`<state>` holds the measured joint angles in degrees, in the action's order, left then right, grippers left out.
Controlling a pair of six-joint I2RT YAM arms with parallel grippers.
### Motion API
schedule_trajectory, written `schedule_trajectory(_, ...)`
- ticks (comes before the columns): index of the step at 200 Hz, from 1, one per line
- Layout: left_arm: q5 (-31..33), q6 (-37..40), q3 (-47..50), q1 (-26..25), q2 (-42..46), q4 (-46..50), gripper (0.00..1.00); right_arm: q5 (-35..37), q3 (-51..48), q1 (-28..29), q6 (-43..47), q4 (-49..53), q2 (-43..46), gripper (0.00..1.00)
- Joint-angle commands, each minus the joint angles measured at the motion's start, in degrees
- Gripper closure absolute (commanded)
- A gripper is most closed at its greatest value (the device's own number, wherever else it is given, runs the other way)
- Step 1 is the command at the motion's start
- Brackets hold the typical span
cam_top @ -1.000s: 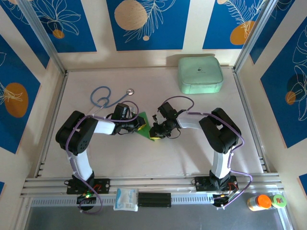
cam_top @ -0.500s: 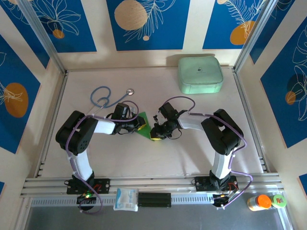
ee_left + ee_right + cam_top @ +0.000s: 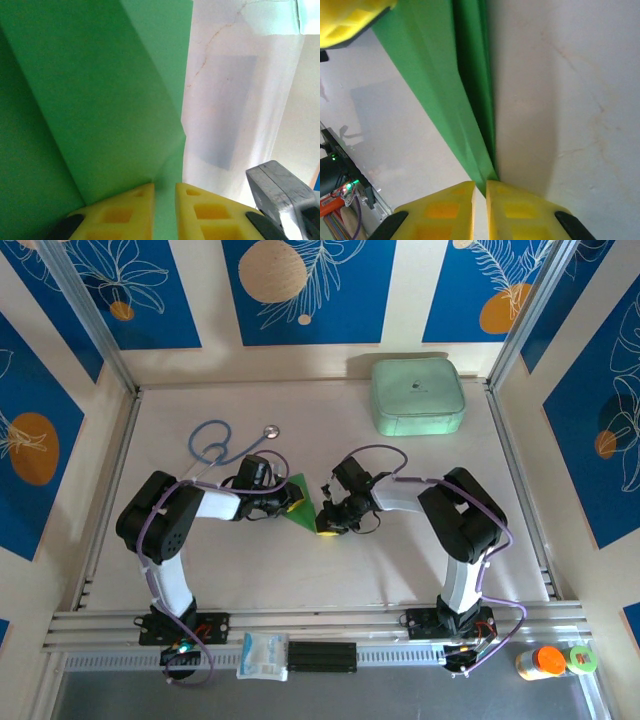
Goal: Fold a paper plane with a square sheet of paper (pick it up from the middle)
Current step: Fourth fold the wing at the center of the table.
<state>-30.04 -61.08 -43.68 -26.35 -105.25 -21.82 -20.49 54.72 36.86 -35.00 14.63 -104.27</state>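
At mid-table, our left gripper [image 3: 164,192], arm bent at the elbow and reaching right, is pinching the thin, smooth, bright green sheet of paper [image 3: 100,100] between yellow plastic fingers. The sheet is showing as a creased, folded wedge. Our right gripper [image 3: 480,189], reaching left, is nipping its narrow pointed end.

Top external: set high behind the arm bases, aimed steeply down, wide enough for the whole counter [image 3: 300,570]. Left wrist: hard up against the green paper [image 3: 90,100], facing across it. Right wrist: just as near, sighting along the same folded strip. Common to all three: that paper, mid-counter.
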Motion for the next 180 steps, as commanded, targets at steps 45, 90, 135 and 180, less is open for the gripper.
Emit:
schedule_trajectory(45, 0.39, -0.19, 0.27, 0.42, -1.8, 5.74, 0.81, -0.04, 3.51, 0.12, -0.99, -1.09, 0.5, 0.85)
schedule_trajectory(90, -0.49, -0.62, 0.44, 0.34, -1.15, 4.56, 0.8, 1.03, 5.57, 0.58, -0.94, -0.65, -3.54, 0.87)
schedule_trajectory(135, -2.18, 0.08, -0.31, 0.34, 1.13, 2.84, 0.8, 1.66, 5.27, 0.32, -0.19, 1.15, -5.46, 0.87)
schedule_trajectory(180, -1.52, 5.33, -2.28, 0.37, 5.44, 6.04, 0.76, 1.86, 4.0, -0.26, 1.25, 3.41, -5.58, 0.88)
